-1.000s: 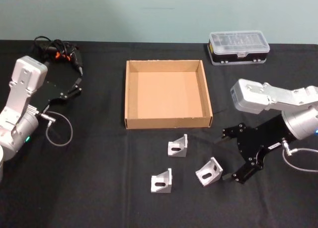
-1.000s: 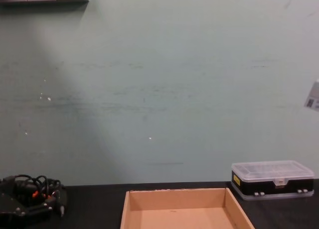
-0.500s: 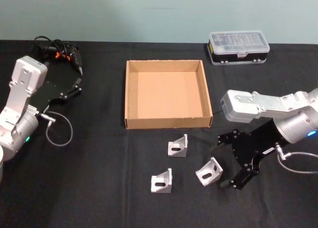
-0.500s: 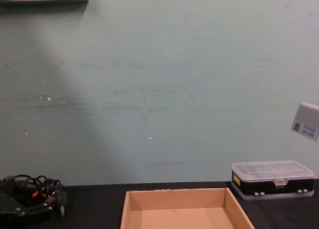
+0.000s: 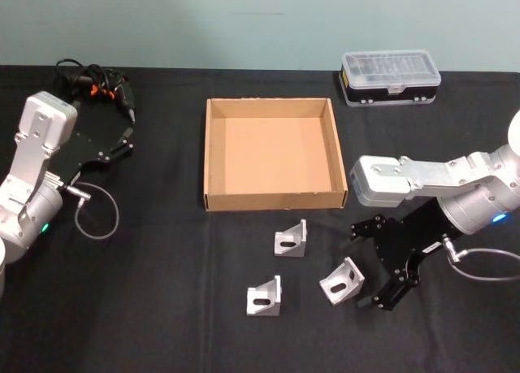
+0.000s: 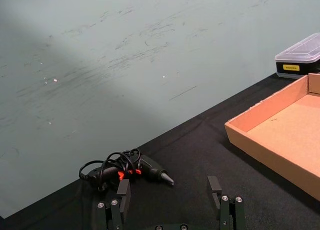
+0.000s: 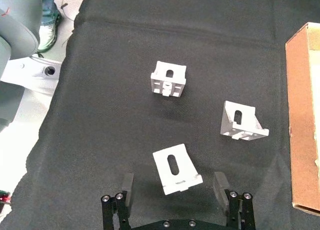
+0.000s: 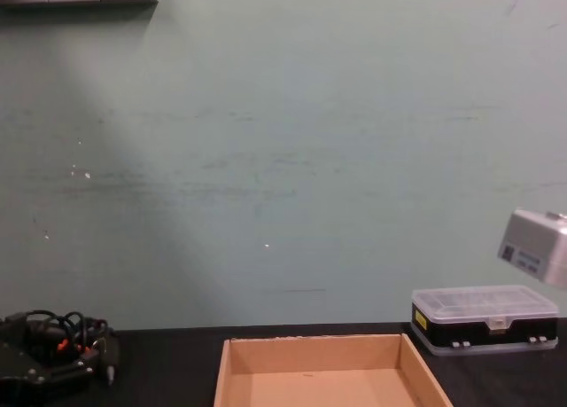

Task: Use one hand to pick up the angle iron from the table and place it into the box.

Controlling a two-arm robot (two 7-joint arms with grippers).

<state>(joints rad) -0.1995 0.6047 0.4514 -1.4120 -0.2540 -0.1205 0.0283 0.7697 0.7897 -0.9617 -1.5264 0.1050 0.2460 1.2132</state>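
Three silver angle irons lie on the black table [image 5: 162, 308] in front of the tan cardboard box [image 5: 275, 200]. My right gripper [image 5: 366, 266] is open, low over the table, and its fingers flank the rightmost angle iron [image 5: 341, 280]. In the right wrist view that angle iron [image 7: 176, 168] lies just ahead of the right gripper [image 7: 173, 187], between the fingertips. The other angle irons [image 5: 291, 240] [image 5: 264, 297] lie further left. The box [image 8: 314, 354] holds nothing. My left gripper [image 5: 128, 123] rests open at the far left of the table.
A small black case with a clear lid [image 5: 390, 76] stands behind the box on the right. A black corded tool [image 5: 97, 87] lies at the back left, just past the left gripper [image 6: 169, 192]. Bare tabletop stretches between the left arm and the box.
My right arm has moved left and slightly nearer, bringing its open fingers up around the rightmost angle iron. The left arm and all three angle irons have not moved.
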